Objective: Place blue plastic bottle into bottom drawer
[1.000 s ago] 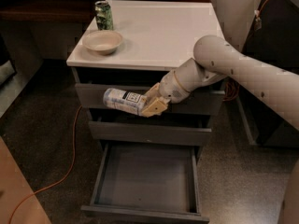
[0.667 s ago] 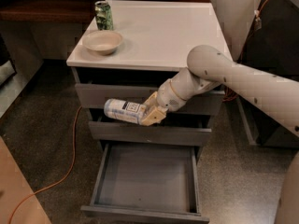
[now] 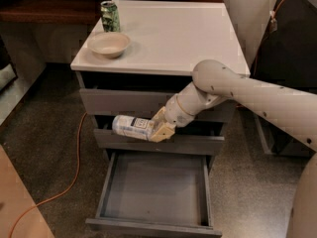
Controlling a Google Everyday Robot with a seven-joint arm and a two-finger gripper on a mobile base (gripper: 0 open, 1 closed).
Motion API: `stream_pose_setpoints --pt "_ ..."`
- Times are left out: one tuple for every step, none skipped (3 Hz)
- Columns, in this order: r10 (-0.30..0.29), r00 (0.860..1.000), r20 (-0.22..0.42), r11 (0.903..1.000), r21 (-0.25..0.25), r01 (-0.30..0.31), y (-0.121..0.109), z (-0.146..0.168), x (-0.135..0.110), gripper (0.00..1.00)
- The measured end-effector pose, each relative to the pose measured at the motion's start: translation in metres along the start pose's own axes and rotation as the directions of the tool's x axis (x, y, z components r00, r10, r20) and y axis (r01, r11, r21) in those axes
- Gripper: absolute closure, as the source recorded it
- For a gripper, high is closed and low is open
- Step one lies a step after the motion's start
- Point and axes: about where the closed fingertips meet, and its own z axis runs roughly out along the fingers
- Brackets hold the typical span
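The jaws squeeze the blue plastic bottle (image 3: 130,126), held sideways in front of mid drawer (image 3: 198,144) & right above open bottom drawer (image 3: 153,195).

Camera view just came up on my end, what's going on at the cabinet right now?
The arm's pincer grips the blue plastic bottle by one end, holding it sideways in the air in front of the middle drawer. The bottom drawer is pulled open right below, and the bottle isn't in it yet. A bowl and a green can sit on the cabinet top.
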Motion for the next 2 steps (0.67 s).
stream_pose_setpoints --pt "0.027 0.997 -0.071 0.9996 0.003 -0.027 0.002 0.006 0.036 1.00" --pt "0.007 0.984 -0.180 0.9999 0.016 -0.004 0.001 0.016 0.088 1.00"
